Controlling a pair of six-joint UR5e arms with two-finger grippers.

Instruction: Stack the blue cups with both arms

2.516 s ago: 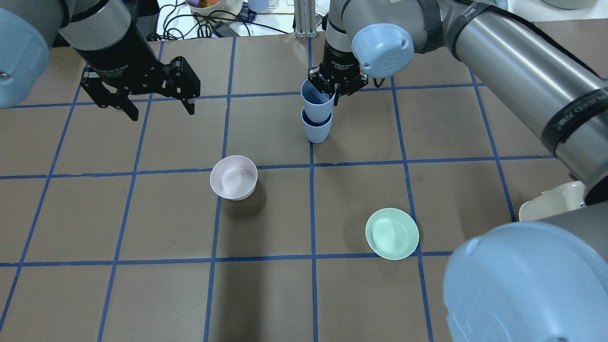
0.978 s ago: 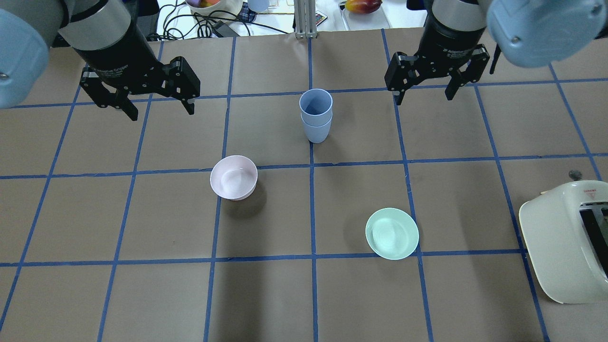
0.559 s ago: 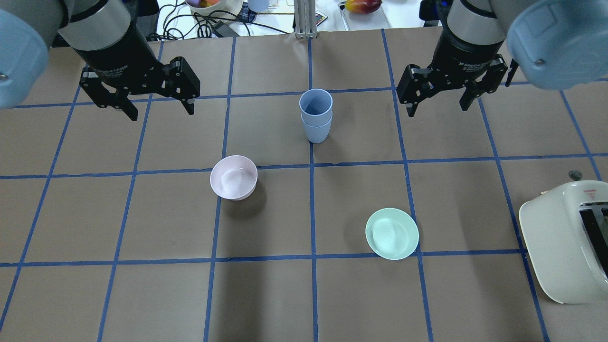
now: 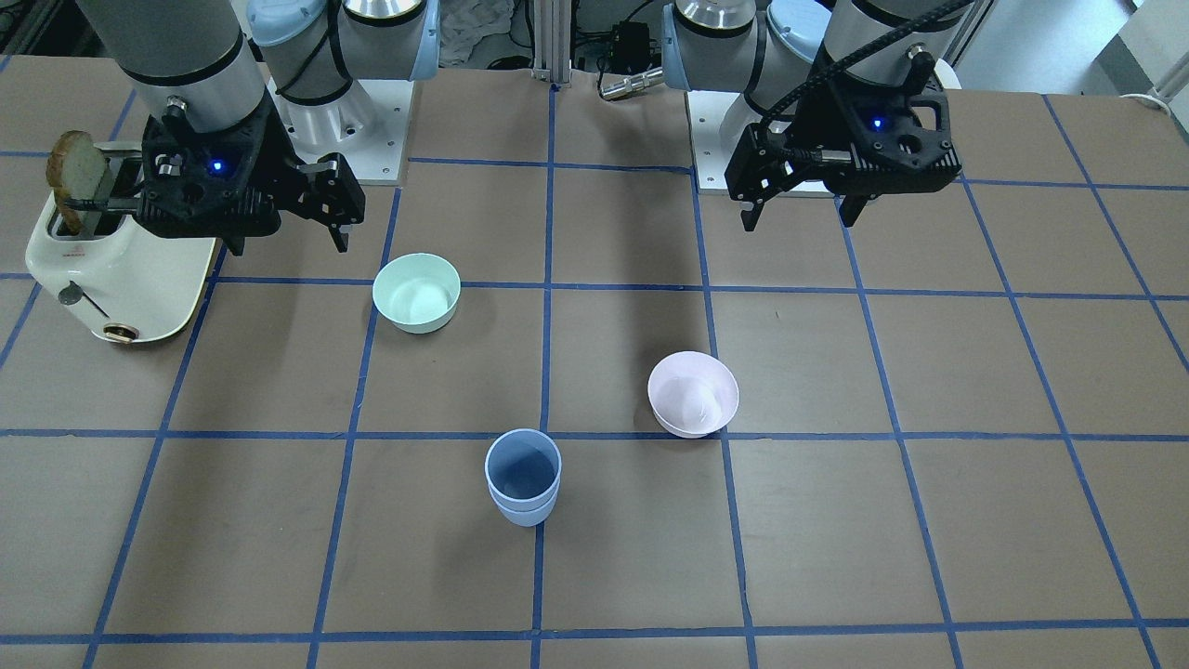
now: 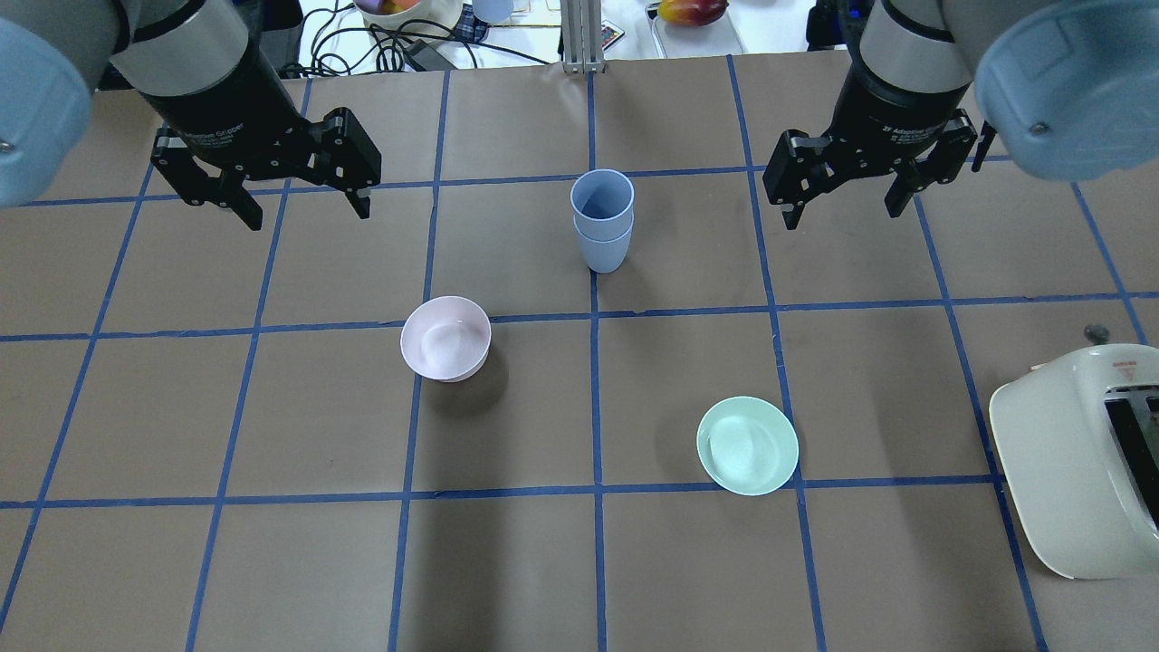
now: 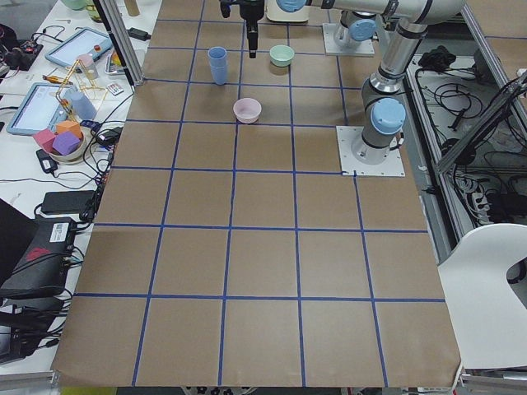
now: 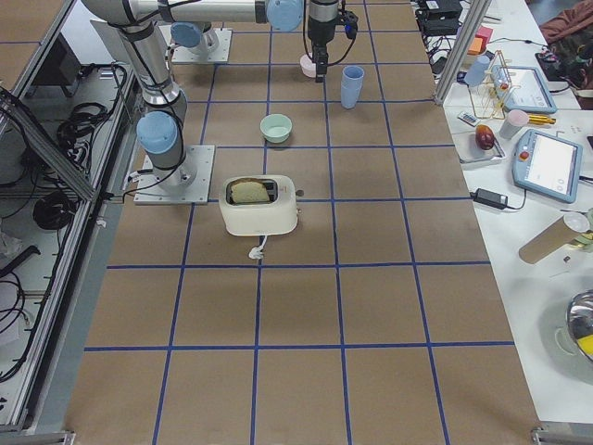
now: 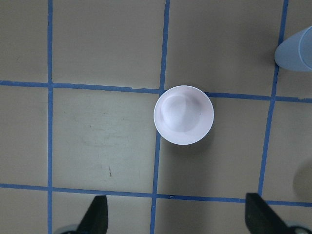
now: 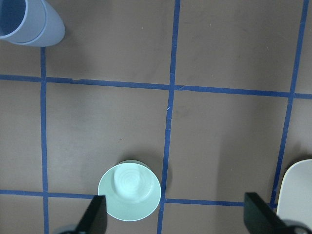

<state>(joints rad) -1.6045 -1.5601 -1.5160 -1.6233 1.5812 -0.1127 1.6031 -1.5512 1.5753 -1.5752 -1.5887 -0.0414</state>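
The two blue cups (image 5: 602,220) stand nested one inside the other, upright on the table's far middle; they also show in the front view (image 4: 523,478), the exterior left view (image 6: 217,64), the exterior right view (image 7: 352,85) and the right wrist view (image 9: 29,22). My left gripper (image 5: 303,210) hangs open and empty high above the table, left of the cups, also seen from the front (image 4: 801,216). My right gripper (image 5: 847,201) hangs open and empty to the cups' right, also seen from the front (image 4: 286,238). Neither gripper touches the cups.
A pale pink bowl (image 5: 445,339) sits near the middle left, below my left wrist camera (image 8: 184,115). A mint-green bowl (image 5: 747,445) sits nearer on the right (image 9: 129,191). A cream toaster (image 5: 1082,457) with bread (image 4: 79,167) stands at the right edge.
My right gripper let go of the upper cup, which now sits nested in the lower one, and the right arm drew back to the right and up. The left arm has not moved.
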